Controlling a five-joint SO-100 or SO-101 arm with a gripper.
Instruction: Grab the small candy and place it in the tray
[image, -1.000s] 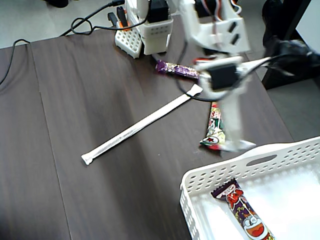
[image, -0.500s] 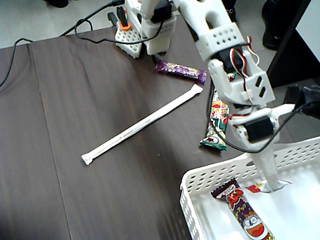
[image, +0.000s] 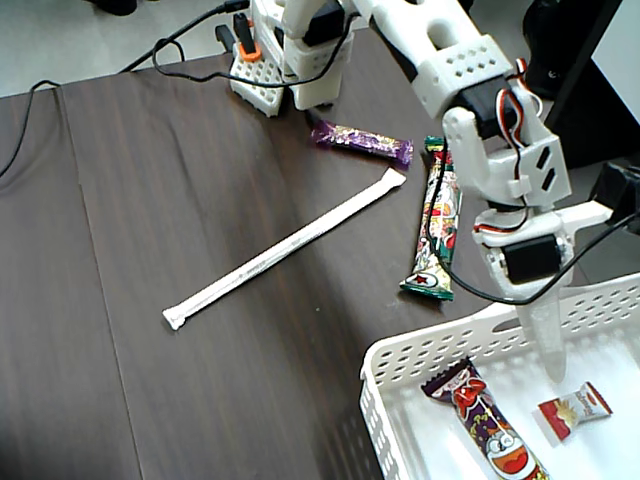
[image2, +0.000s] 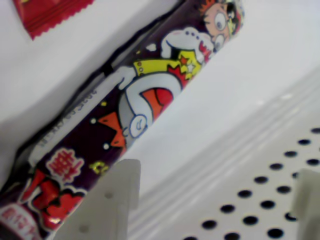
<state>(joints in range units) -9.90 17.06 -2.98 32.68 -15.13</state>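
Note:
The small candy (image: 575, 410), a white packet with red ends, lies flat inside the white perforated tray (image: 440, 345) at the lower right of the fixed view. In the wrist view only its red crimped end (image2: 50, 12) shows at the top left. My gripper (image: 555, 368) points down into the tray just left of and above the packet, not touching it. In the wrist view the gripper (image2: 215, 210) is open and empty, its fingers spread over the tray floor and holed wall (image2: 225, 165).
A long cartoon-printed bar (image: 490, 425) lies in the tray beside the packet and fills the wrist view (image2: 150, 100). On the dark table lie another long bar (image: 437, 220), a purple wrapped candy (image: 362, 142) and a long white paper-wrapped straw (image: 285, 248). The arm's base (image: 290, 50) and cables are at the back.

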